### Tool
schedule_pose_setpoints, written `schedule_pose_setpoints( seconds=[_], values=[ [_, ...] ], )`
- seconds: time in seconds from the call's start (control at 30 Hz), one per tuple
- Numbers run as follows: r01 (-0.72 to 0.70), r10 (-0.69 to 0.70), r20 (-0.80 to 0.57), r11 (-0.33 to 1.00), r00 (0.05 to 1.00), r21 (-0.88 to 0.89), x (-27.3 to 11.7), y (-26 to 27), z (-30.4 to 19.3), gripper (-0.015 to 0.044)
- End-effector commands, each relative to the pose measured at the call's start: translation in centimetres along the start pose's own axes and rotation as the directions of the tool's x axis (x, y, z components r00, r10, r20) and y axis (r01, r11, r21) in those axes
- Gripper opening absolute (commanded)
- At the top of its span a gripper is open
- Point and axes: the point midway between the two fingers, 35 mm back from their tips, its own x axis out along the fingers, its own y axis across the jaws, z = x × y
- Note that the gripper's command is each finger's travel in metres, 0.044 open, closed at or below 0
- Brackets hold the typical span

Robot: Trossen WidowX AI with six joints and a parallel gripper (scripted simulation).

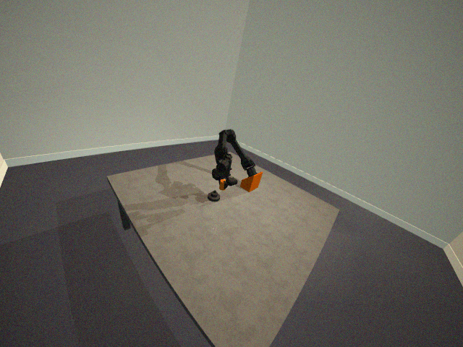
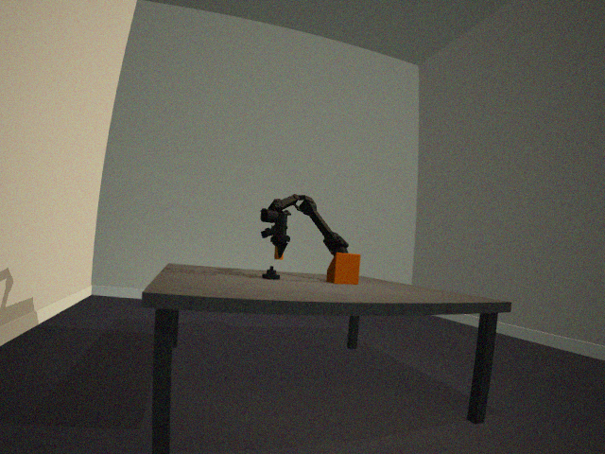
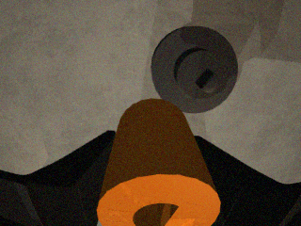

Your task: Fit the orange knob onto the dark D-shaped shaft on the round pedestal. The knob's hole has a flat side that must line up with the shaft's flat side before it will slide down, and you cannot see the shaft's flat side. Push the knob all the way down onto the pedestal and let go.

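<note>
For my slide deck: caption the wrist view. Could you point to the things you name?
Black gripper (image 3: 153,141) clasping an orange knob (image 3: 110,204), dark round pedestal (image 3: 165,89) beyond.

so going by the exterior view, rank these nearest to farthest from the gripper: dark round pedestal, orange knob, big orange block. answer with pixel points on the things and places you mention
1. orange knob (image 1: 222,184) (image 2: 276,253) (image 3: 152,146), between the fingers
2. dark round pedestal (image 1: 213,197) (image 2: 270,276) (image 3: 165,80), just below
3. big orange block (image 1: 251,182) (image 2: 346,269), off to the image's right

Black robot arm (image 1: 240,152) (image 2: 319,220) here, slim angular links, chunky rounded joints; gripper (image 1: 228,186) (image 2: 279,253) (image 3: 153,141) black too, fingers broad, dark, with slanting edges!
</note>
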Motion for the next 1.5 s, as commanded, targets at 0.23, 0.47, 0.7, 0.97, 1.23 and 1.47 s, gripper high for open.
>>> schedule_pose_setpoints(
  seconds=[0.23,0.47,0.7,0.97,1.23,1.47],
  values=[
    [0.011,-0.011,0.023,1.0,1.0,-0.001,0.5,-3.0,1.9,0.0],
    [0.018,-0.018,0.023,1.0,1.0,-0.003,0.9,-4.0,2.3,0.0],
    [0.018,-0.018,0.023,1.0,1.0,-0.003,2.3,-4.0,2.3,0.0],
    [0.018,-0.019,0.023,1.0,1.0,0.006,3.2,-4.1,2.3,0.0],
    [0.018,-0.018,0.023,1.0,1.0,0.008,2.9,-4.0,2.5,0.0],
    [0.018,-0.018,0.023,1.0,1.0,0.008,2.9,-4.1,2.7,0.0]
  ],
)
